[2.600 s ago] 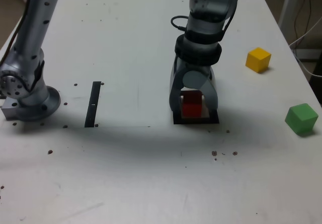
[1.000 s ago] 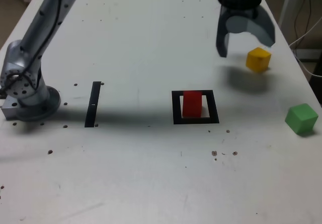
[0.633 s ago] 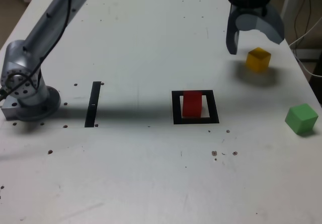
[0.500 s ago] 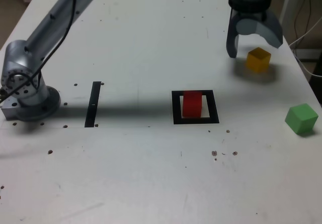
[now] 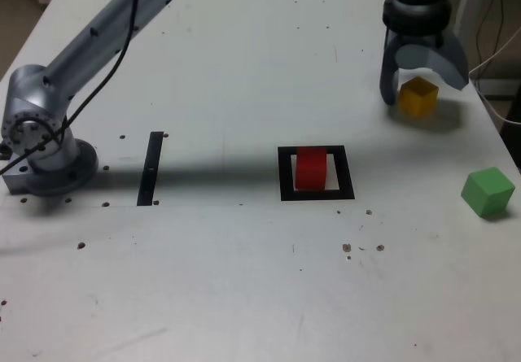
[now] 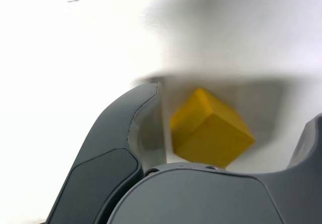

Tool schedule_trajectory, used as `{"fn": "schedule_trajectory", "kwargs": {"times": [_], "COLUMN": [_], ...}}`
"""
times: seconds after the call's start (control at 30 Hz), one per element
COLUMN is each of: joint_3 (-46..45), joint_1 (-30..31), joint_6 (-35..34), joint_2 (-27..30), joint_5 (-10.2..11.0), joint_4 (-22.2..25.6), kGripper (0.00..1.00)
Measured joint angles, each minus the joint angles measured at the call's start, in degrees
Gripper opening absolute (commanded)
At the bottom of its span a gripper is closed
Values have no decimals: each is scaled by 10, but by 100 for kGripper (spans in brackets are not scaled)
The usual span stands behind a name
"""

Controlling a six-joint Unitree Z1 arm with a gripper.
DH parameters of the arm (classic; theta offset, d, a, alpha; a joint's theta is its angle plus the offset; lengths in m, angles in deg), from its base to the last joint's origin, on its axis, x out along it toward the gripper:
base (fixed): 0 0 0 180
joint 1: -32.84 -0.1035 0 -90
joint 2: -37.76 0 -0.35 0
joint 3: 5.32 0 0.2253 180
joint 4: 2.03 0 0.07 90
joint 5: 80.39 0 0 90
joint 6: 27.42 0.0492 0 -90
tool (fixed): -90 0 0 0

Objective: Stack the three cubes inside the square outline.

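The yellow cube [image 5: 418,96] sits on the table [image 5: 244,69] toward the exterior view's far right, well apart from the square [image 5: 317,173] where the red cube [image 5: 310,167] already stands. The gripper [image 5: 423,81] hangs directly over the yellow cube, jaws spread wide and straddling it, one on each side, holding nothing. In the wrist view the cube [image 6: 210,129] lies between the jaws, turned so that a corner edge faces the camera rather than a flat face, and closer to one jaw than the other; neither jaw appears to touch it. The grasp likely turns on this skew: the jaws may meet the cube on its edges unless the wrist turns or the cube squares up as they close. The green cube [image 5: 488,191] waits near the exterior view's right edge.
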Motion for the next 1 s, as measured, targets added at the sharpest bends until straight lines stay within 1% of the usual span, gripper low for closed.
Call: {"fn": "schedule_trajectory", "kwargs": {"times": [0.07,0.2,0.27,0.37,0.47,0.53,1.0], "joint_3": [1,1,1,1,1,1,-1], "joint_1": [1,1,2,3,6,9,12], "joint_6": [-1,-3,-4,-5,-7,-7,-7], "joint_2": [-1,-3,-3,-3,-3,-3,2], "joint_5": [0,7,10,16,24,27,27], "joint_4": [-2,-2,-2,-1,-1,-2,0], "kGripper": [88,76,66,48,37,35,34]}}
